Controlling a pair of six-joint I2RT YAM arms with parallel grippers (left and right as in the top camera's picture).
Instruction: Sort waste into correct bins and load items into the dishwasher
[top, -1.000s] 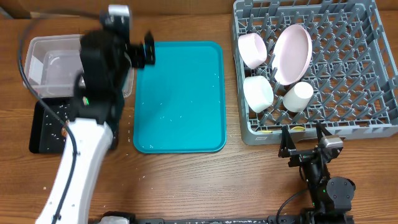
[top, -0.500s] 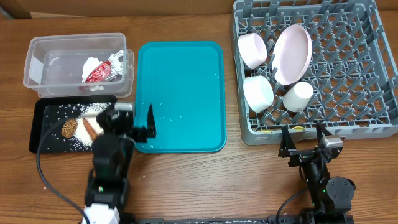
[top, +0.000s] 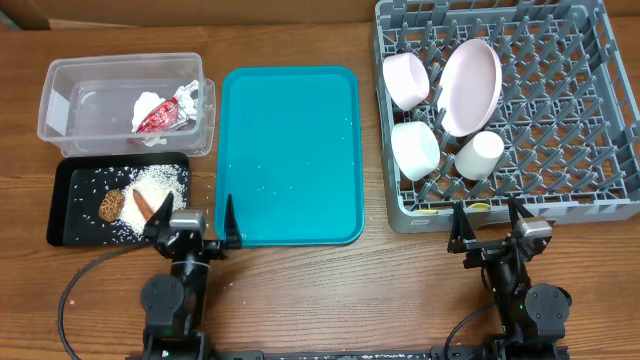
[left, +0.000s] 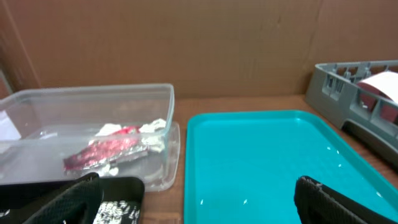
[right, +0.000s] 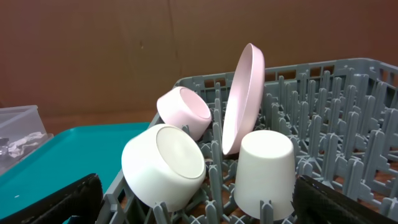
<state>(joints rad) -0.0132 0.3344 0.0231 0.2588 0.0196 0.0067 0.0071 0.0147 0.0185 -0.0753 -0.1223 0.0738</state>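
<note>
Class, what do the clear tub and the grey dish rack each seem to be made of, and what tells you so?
The clear rectangular tub looks like thin glossy plastic: you can see through its walls. The grey grid dish rack looks like matte moulded plastic, judging by uniform colour and moulded pegs.

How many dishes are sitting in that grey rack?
4. A pink bowl at the far left of the rack, a pink plate on edge beside it, a white bowl nearer the front, a white cup beside that. None seems hidden.
</note>
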